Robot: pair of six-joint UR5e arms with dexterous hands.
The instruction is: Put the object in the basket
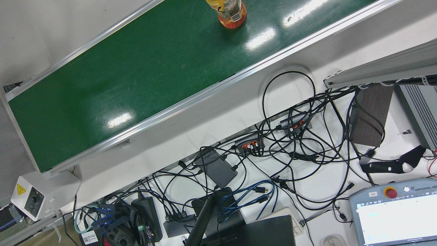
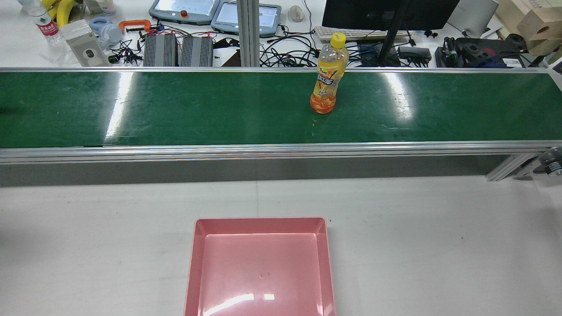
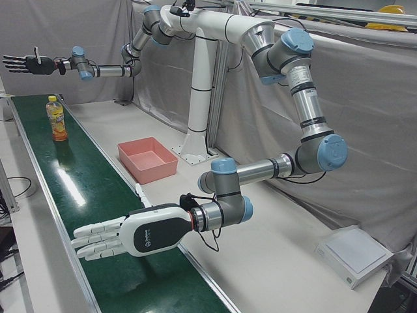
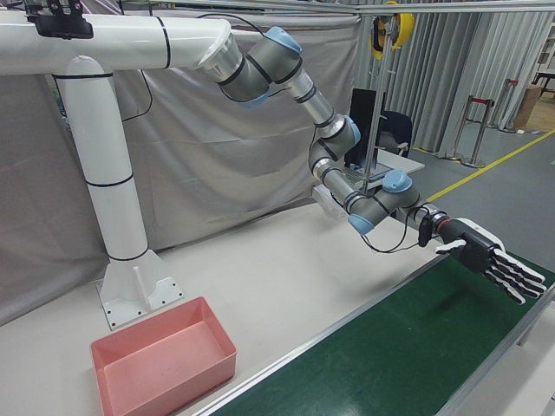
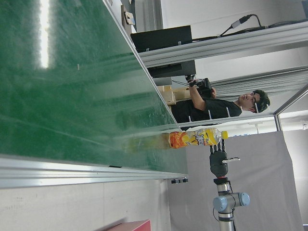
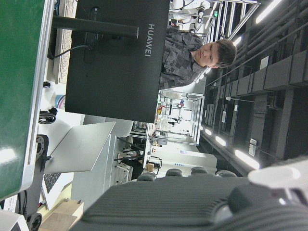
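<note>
On smooth green belt (image 2: 175,109), slim plastic bottle (image 2: 327,79) stands upright.

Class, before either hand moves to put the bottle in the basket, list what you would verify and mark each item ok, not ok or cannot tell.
1. Bottle stands upright on the green belt: ok.
2. Pink basket is empty and unobstructed: ok.
3. Left hand is open and holds nothing: ok.
4. Right hand is open and holds nothing: ok.
5. A hand is at the bottle, ready to grasp: not ok; both hover over the belt, well apart from it.
6. Belt is stopped: cannot tell.
</note>
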